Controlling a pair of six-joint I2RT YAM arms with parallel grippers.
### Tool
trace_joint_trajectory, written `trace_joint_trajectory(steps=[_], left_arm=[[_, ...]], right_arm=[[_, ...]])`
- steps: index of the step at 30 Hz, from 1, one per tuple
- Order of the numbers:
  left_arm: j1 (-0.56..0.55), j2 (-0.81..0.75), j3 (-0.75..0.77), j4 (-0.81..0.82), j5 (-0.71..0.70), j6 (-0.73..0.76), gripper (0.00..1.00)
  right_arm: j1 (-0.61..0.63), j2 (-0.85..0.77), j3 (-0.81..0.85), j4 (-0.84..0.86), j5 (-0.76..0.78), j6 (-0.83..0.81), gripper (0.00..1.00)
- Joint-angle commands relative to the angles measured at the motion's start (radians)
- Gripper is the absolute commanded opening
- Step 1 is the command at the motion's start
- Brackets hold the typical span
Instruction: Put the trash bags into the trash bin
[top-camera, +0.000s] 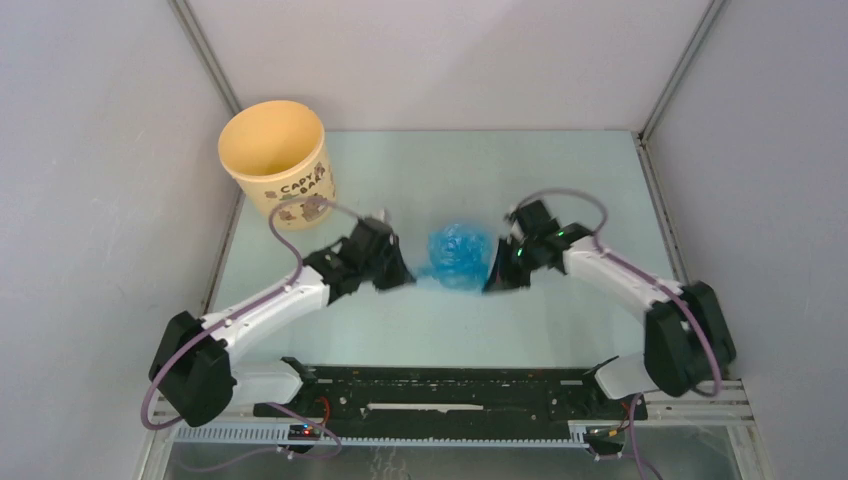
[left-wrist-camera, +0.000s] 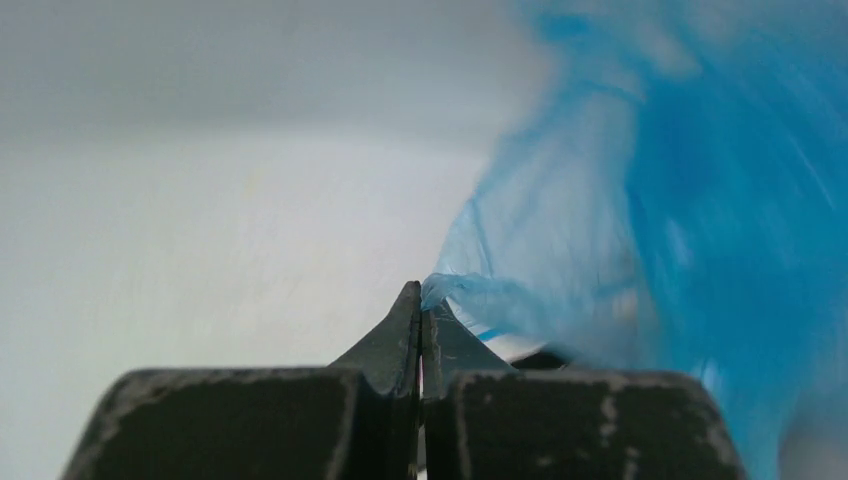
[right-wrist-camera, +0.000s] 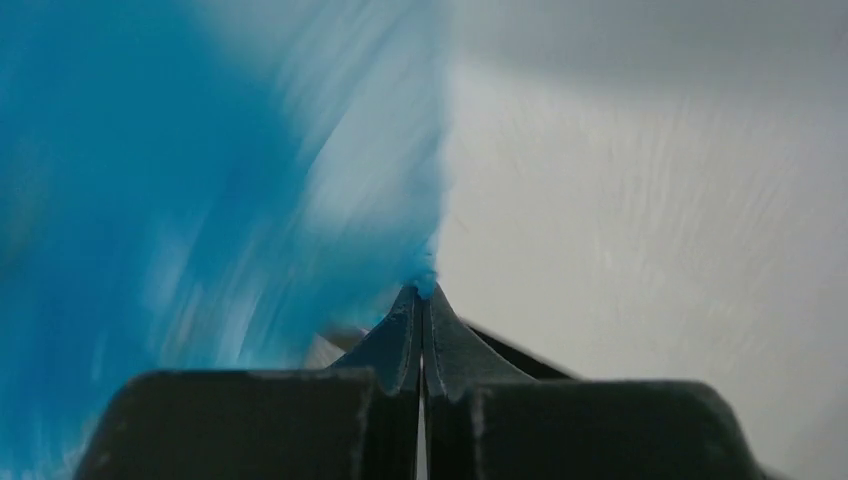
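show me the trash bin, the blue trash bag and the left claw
trash bin (top-camera: 288, 188): top external view, printed outer wall
blue trash bag (top-camera: 460, 256): top external view, its crumpled middle
left claw (left-wrist-camera: 420, 298): left wrist view, between its shut tips

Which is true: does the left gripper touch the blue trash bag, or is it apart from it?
Touching. In the left wrist view, a thin fold of the blue trash bag is pinched at the tips of the left gripper, whose jaws are shut on it.

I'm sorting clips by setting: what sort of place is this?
Likely a robot test booth: grey walls box in a pale table holding a tan trash bin and a blue trash bag.
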Motion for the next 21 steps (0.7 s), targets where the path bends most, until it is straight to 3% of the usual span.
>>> trace_joint_trajectory(steps=[1,6,11,16,21], left_arm=[[-0.027,-0.135,-0.145,0.008,0.046,-0.101,0.0],[-0.02,-0.141,-0.012,-0.076,0.004,-0.064,0.0],[-0.019,-0.125,0.133,-0.124,-0.003,-0.022,0.0],[-0.022,-0.135,0.134,-0.055,0.09,0.006,0.0],[-0.034,-0.156,0.049,0.005,0.192,0.012,0.0]], right_arm=[[0.118,-0.046,-0.062,-0.11,-0.001,-0.011,0.0],[0.041,-0.057,-0.02,-0.073,-0.148,0.018,0.0],[0.017,-0.12,0.059,-0.179,-0.117,-0.052,0.03],[0.023,-0.178,0.056,-0.211,-0.089,-0.073,0.2],[0.007,-0.158,0.053,-0.223,-0.045,-0.144,0.58]])
